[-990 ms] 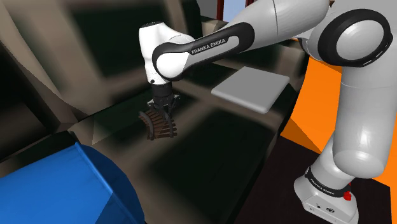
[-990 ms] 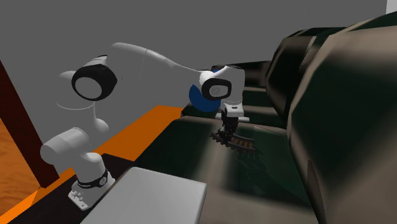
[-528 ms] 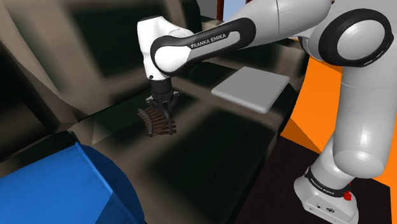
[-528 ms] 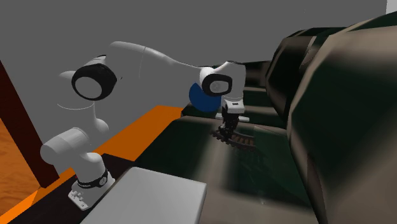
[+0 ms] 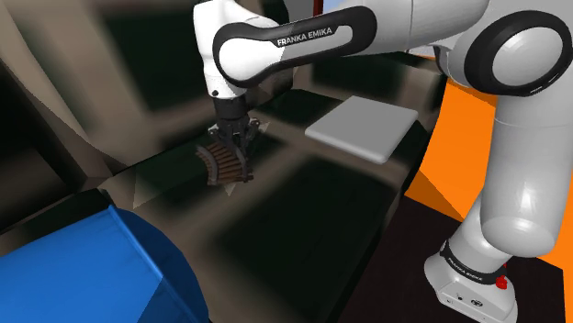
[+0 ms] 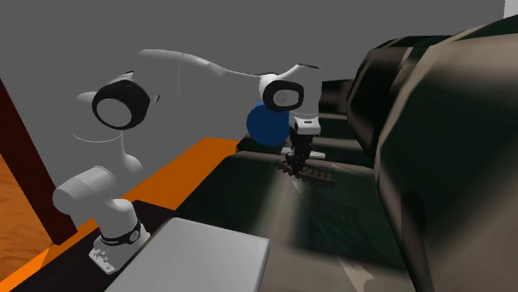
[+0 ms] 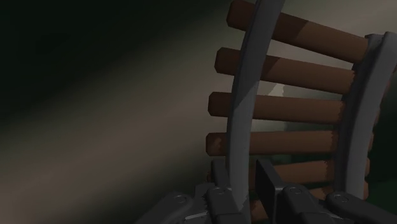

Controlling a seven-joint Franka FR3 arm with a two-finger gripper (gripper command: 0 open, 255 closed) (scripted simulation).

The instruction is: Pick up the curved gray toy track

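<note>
Big dark couch seat [image 5: 303, 220] had the curved toy track [image 5: 223, 165], gray rails on brown ties, right down by it, gripper [image 7: 245, 175] pinched onto one rail off-centre, so I reckoned a slow, straight lift off the seat was safest.

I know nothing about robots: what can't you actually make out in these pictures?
1. Toy track: its rails run off the wrist view's edge, so its full length is cut off.
2. Tool: in the second exterior view, too small and dim to tell its fingers from the track.
3. Blue rounded object: cut off by the shoulder view's edge; what it is remains unclear.
</note>
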